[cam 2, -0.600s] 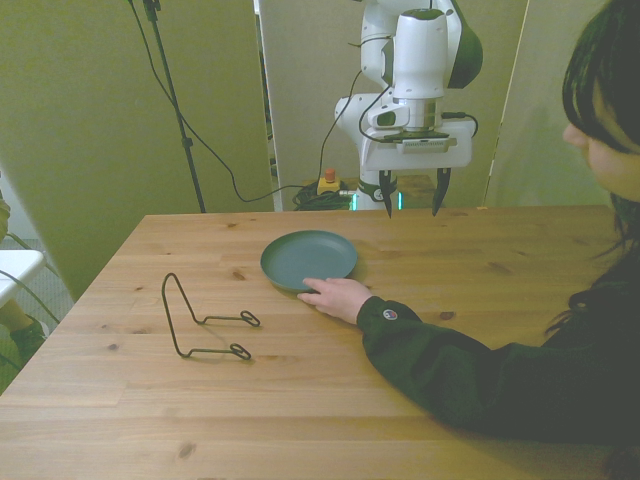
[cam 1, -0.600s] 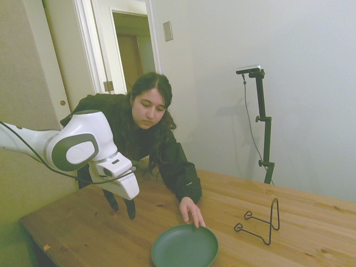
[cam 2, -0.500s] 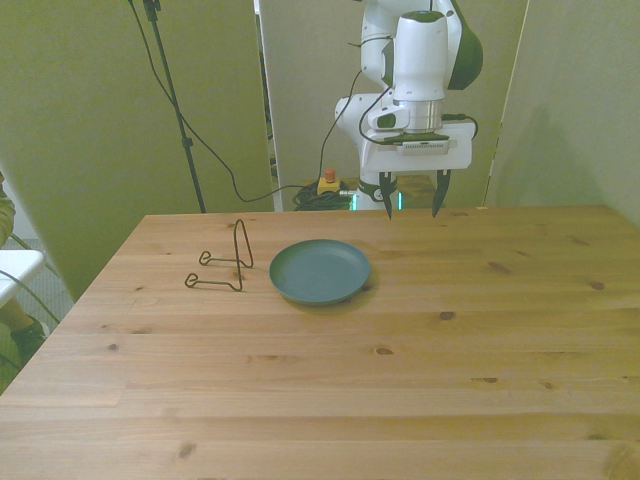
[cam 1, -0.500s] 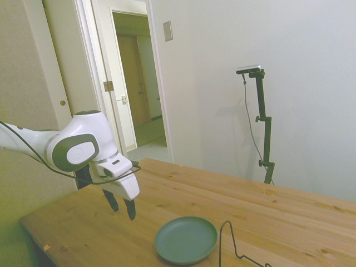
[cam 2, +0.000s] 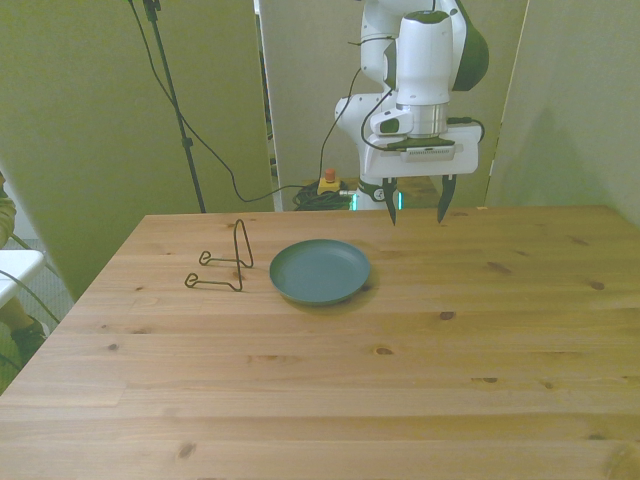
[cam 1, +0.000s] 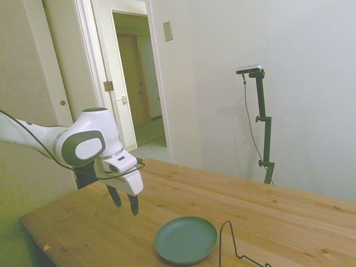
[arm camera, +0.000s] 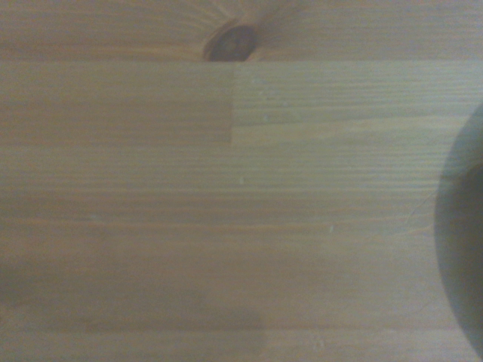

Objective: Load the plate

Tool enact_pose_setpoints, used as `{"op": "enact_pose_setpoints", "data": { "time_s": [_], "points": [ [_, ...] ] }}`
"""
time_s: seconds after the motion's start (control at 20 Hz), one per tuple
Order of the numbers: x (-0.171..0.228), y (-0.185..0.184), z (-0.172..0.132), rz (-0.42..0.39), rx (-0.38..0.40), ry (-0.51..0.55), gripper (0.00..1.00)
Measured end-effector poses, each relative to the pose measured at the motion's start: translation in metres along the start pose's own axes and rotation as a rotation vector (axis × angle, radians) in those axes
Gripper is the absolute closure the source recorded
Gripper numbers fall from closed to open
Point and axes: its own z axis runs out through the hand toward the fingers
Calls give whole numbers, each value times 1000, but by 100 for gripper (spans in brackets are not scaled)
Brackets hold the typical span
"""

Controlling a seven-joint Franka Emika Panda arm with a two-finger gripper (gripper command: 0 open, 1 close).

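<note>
Now | hand [cam 2: 418, 213]: empty, jaws spread, above far tabletop [cam 2: 400, 380] | plate [cam 2: 320, 270]: flat, just right of wire stand [cam 2: 225, 262] in front view | advice: pinch rim edge-on, tilt upright, seat between stand's prongs.

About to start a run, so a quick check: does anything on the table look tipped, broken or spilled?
Nothing stands out. The plate lies flat and empty on the table, the wire stand sits upright beside it, and the gripper hangs open above the wood.
</note>
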Motion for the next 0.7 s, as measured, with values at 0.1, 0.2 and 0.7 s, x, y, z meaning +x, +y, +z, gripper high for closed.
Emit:
{"op": "enact_pose_setpoints", "data": {
  "time_s": [0.1,0.2,0.7],
  "points": [
    [9,-3,10,12,-22,13,0],
    [17,-4,18,21,-41,27,0],
    [41,0,40,62,-89,86,0]
  ]
}}
